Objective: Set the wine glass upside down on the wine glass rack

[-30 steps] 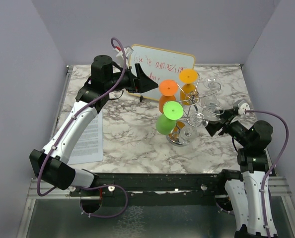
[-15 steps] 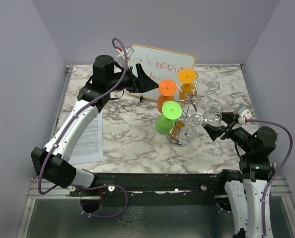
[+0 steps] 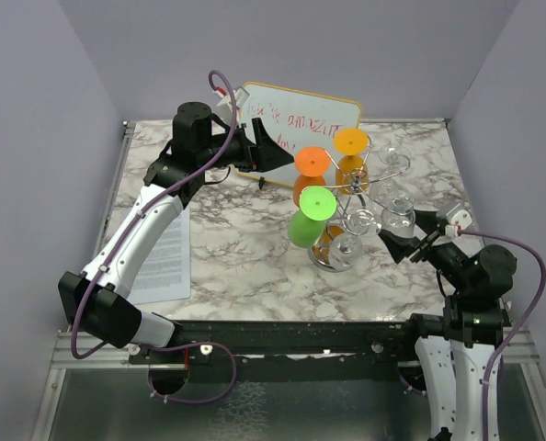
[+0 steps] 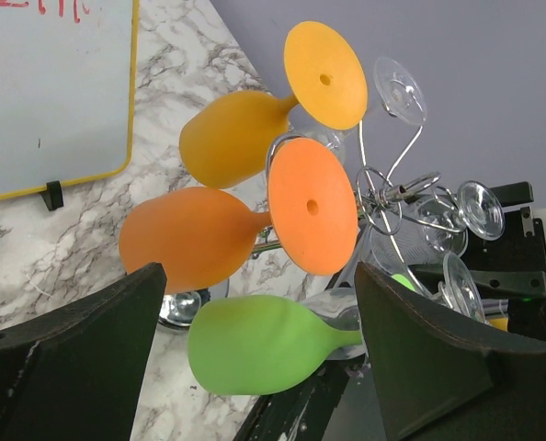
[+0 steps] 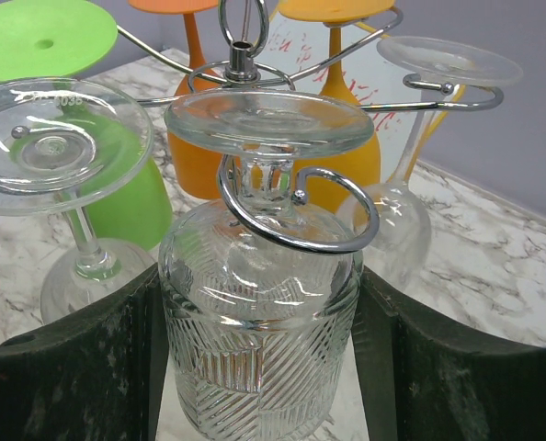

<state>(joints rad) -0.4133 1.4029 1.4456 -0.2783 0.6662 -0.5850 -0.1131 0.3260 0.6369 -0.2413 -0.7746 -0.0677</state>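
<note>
A: Six glasses hang on the wine glass rack (image 5: 242, 62) rn, all upside down. Which one's ours?

B: It's the clear ribbed wine glass (image 5: 259, 312), on the rack's R side. The stem sits in a curled scroll end. Foot lies flat above the wire, bowl hangs below.

A: Does the R arm have it?

B: Looks so. The right fingers (image 5: 71, 367) sit against the bowl on both sides, grasping it. They're spread wide bc the bowl's fat.

A: And the L arm?

B: The left fingers (image 4: 438, 358) are released and wide apart. They're up over the worktop (image 3: 245, 248), just in front of the whiteboard (image 3: 296, 115), and they face the rack from its far-left side, close to it.

A: What about the other glasses?

B: The green glass (image 4: 255, 344), orange glass (image 4: 186, 239) and amber glass (image 4: 232, 138) fill the rack's L half, feet up. There are two other clear ones. The near clear glass (image 5: 57, 147) hangs beside ours, toward the arm bases. The far clear glass (image 5: 448, 60) hangs farther back.

A: And the rack itself?

B: It's upright, w/ its round shiny base on the marble, approx centre-right. A printed sheet of paper (image 3: 163, 262) lies flat at the L edge, and the L arm passes over it.
</note>
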